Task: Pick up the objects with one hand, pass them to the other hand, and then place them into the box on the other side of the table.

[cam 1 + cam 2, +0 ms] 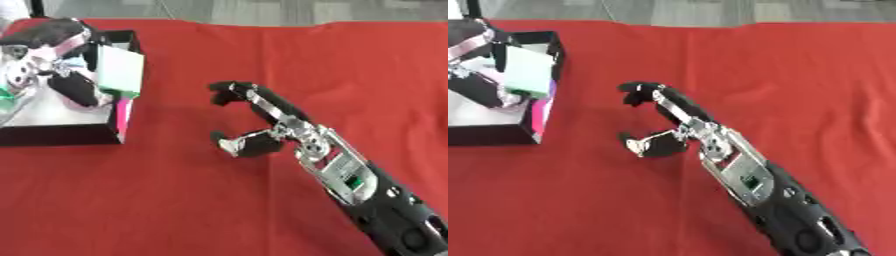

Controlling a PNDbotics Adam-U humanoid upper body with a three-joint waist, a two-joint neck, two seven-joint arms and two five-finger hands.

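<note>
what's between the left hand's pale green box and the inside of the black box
Nothing visible. The left hand holds the pale green box over the black box, just inside its right wall. The right hand hangs apart, empty, over the red cloth.

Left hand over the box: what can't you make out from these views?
- Left hand: blurred in both views, cut by the right eye view's left edge; fingers unreadable.
- Pale green block: held or resting, unclear.
- Box contents: hidden by the hand.
- Right hand: nothing visibly held.

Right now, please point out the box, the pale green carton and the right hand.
box (61, 135), left eye view, front wall.
pale green carton (120, 70), left eye view, its broad face.
right hand (273, 122), left eye view, palm.
</note>
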